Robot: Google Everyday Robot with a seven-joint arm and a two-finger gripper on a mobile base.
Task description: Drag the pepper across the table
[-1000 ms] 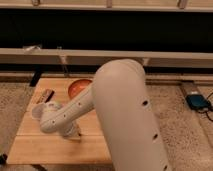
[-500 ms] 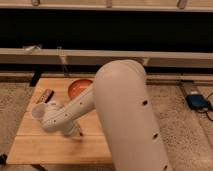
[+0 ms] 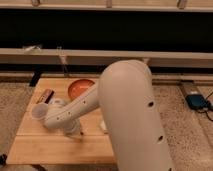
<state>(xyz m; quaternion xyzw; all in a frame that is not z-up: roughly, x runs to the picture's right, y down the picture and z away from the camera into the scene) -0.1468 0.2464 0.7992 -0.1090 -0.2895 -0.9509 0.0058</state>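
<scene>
The light wooden table [image 3: 35,145] fills the lower left of the camera view. My white arm reaches across it from the right and bends back near the white cup [image 3: 38,111]. My gripper [image 3: 74,131] is low over the table's middle, close to the wood. The pepper is hidden from view; the arm and gripper cover the table's middle.
A round orange bowl [image 3: 80,88] stands at the back of the table. A dark brown bar [image 3: 47,95] lies at the back left, near the cup. A pale rail and dark wall run behind the table. A blue device [image 3: 197,101] lies on the floor at the right.
</scene>
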